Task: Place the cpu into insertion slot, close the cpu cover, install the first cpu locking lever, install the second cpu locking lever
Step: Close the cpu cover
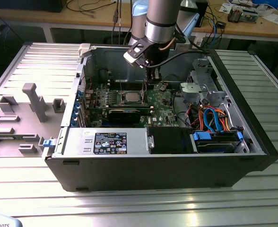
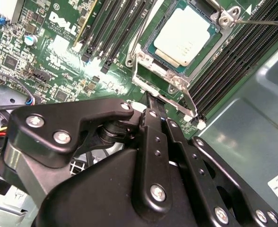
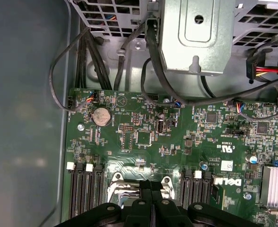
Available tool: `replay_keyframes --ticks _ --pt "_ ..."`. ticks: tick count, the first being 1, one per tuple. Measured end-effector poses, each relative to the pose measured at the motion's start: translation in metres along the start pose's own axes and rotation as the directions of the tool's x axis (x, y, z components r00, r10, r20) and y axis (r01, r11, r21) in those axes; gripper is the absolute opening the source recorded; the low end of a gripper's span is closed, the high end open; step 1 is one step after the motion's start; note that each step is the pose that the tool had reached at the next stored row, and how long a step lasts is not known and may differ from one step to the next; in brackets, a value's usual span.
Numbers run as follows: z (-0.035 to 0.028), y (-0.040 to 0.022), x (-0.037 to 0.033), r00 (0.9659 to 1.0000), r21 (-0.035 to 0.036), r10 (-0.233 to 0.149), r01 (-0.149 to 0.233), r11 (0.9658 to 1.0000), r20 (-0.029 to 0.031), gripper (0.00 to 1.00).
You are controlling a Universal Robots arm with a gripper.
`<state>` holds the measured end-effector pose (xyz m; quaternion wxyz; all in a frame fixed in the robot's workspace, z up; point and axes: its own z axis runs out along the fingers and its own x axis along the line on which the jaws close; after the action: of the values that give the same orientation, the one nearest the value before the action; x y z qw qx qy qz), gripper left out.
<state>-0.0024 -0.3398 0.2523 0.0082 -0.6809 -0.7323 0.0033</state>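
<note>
The cpu (image 2: pixel 185 34), a silver-topped square chip, lies flat in the insertion slot (image 2: pixel 176 81) on the green motherboard; in the exterior view it sits mid-board (image 1: pixel 132 98). The cpu cover (image 2: pixel 141 59), a thin silver frame, stands open beside the chip. One thin locking lever (image 2: pixel 264 21) runs off from a corner of the socket, and another lever (image 2: pixel 190 105) stands at the socket edge close to my fingertips. My black gripper (image 2: pixel 152 98) is shut, its tips just beside that edge of the socket (image 3: pixel 151 187), with nothing seen between them. In the exterior view it hangs low over the board (image 1: pixel 154 79).
Long black memory slots (image 2: pixel 233 56) flank the socket on both sides. A metal drive cage (image 3: pixel 195 38) and black cables (image 3: pixel 153 71) lie beyond the board. The case wall (image 1: pixel 89 61), a black expansion card (image 1: pixel 125 113) and the power supply (image 1: pixel 106 141) hem the board in.
</note>
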Motion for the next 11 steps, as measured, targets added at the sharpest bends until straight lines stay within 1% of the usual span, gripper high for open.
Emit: replay_keyframes --ticks 5,7,11 --pt "0.0002 -0.0067 0.0005 1.0 0.0 0.0 0.0 1.0 -0.0001 0.11" --pt "0.0002 -0.008 0.0006 1.0 0.0 0.0 0.0 1.0 -0.0001 0.11" --pt "0.0001 -0.0082 0.0006 1.0 0.0 0.0 0.0 1.0 0.0 0.11"
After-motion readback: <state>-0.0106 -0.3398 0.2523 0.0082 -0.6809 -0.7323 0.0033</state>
